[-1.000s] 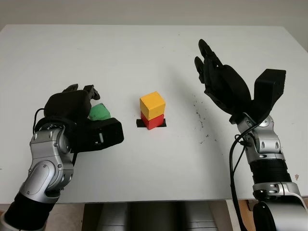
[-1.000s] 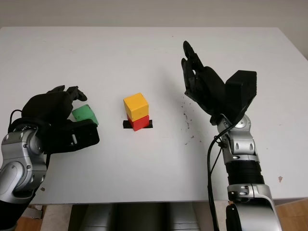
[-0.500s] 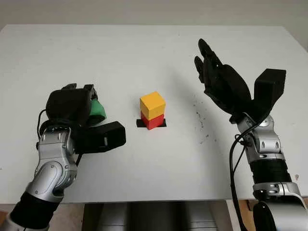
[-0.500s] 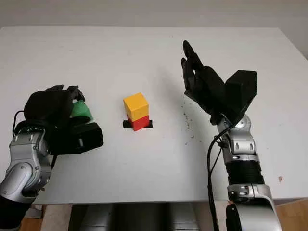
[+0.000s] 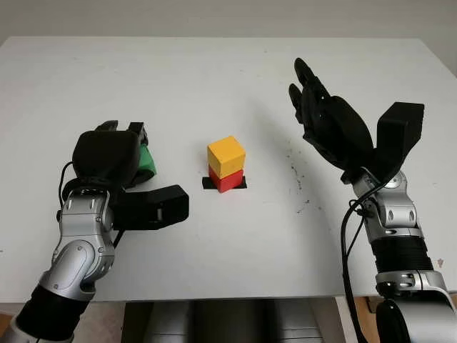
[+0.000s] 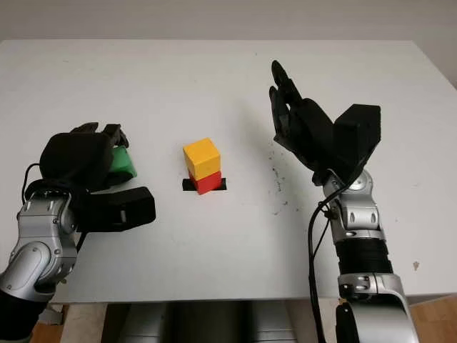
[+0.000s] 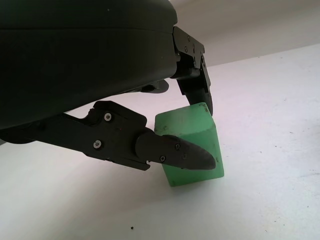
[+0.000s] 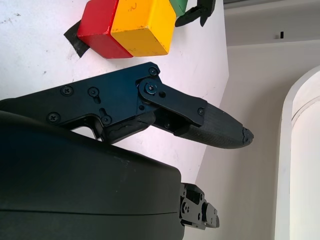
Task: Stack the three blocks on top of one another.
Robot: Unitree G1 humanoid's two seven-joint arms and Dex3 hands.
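Note:
A yellow block (image 5: pixel 226 156) sits on a red block (image 5: pixel 228 181) at the table's middle, over a black tape mark (image 5: pixel 209 184). To their left my left hand (image 5: pixel 134 148) is shut on the green block (image 5: pixel 146 161). In the left wrist view the fingers (image 7: pixel 195 157) press on two sides of the green block (image 7: pixel 192 142), which is tilted just over the table. My right hand (image 5: pixel 318 107) is open, raised above the table to the right of the stack. The right wrist view shows the yellow block (image 8: pixel 142 25) and red block (image 8: pixel 102 27) beyond its finger (image 8: pixel 215 130).
The white table (image 5: pixel 228 257) has dark specks (image 5: pixel 295 179) to the right of the stack. Its front edge runs close before both forearms. A light wall (image 8: pixel 260 100) lies past the table's far side.
My left hand has closed over the green block, turned more upright and shifted a little toward the stack. The right arm has not moved.

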